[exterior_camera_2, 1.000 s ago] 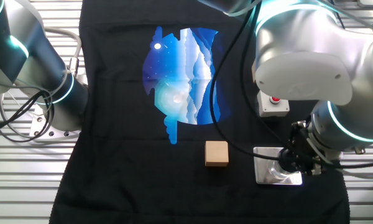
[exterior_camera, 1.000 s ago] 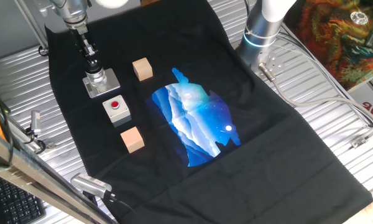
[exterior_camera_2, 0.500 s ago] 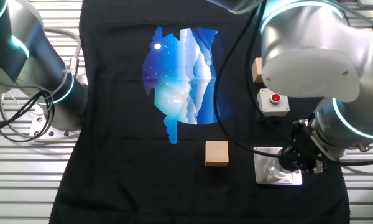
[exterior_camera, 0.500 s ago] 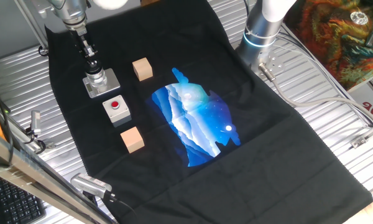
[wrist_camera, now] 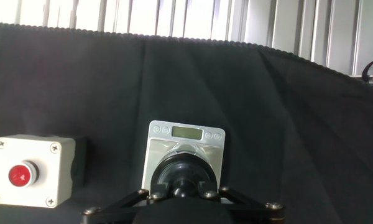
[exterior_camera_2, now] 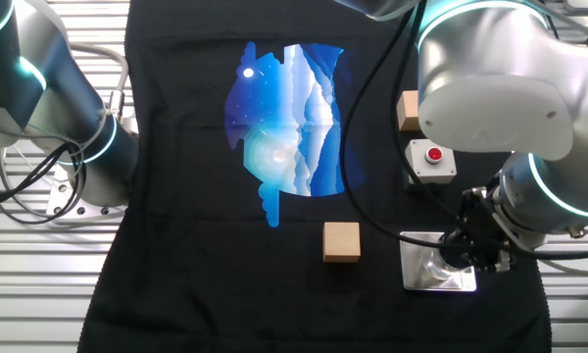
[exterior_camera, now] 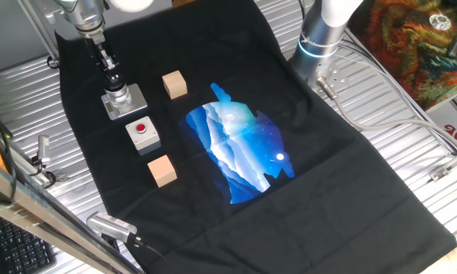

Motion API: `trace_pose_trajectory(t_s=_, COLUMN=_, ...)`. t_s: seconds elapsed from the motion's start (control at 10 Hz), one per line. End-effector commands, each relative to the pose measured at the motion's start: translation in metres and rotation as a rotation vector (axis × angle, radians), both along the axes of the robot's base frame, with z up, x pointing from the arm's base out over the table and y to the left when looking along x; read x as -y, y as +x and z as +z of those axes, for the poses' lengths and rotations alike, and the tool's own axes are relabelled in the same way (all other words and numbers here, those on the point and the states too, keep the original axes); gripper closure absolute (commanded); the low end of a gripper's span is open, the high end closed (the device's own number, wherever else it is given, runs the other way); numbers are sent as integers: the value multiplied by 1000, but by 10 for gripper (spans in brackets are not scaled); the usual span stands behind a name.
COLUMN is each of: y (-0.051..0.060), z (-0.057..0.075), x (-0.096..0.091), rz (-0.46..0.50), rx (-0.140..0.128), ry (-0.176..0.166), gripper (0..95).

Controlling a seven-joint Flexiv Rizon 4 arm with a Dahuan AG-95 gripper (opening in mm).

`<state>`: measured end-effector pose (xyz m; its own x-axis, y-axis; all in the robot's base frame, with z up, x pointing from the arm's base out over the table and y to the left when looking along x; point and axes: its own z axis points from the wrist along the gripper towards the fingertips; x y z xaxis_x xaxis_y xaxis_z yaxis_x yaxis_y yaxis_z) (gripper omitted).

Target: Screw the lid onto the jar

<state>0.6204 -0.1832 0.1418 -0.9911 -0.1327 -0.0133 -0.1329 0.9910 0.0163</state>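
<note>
the arm [exterior_camera_2: 490,88] has large rounded links in a silver-grey metallic finish. a glowing cyan light ring [exterior_camera_2: 559,201] circles the joint at the wrist link. black cables [exterior_camera_2: 367,127] loop along the outside of the links. below the wrist sits a compact black tool assembly [exterior_camera_2: 475,240]. the gripper [exterior_camera: 116,85] is slim, dark and segmented under a silver collar. in the hand view, black linkage bars [wrist_camera: 118,202] carry small silver screws [wrist_camera: 274,206] at the pivots.

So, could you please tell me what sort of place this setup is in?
Probably a robotics lab bench: a ribbed metal table under a black cloth, a second arm's base bolted on, and loose cables.
</note>
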Motion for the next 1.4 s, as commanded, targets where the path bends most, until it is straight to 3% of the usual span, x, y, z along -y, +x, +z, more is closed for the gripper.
trace_pose_trajectory(t_s=0.1, y=0, z=1, x=0, rz=2, rx=-3, ry=2, gripper=950)
trace_pose_trajectory(t_s=1.4, y=-1, z=5, x=-1, rz=-1, rx=-23, ry=-3, gripper=950)
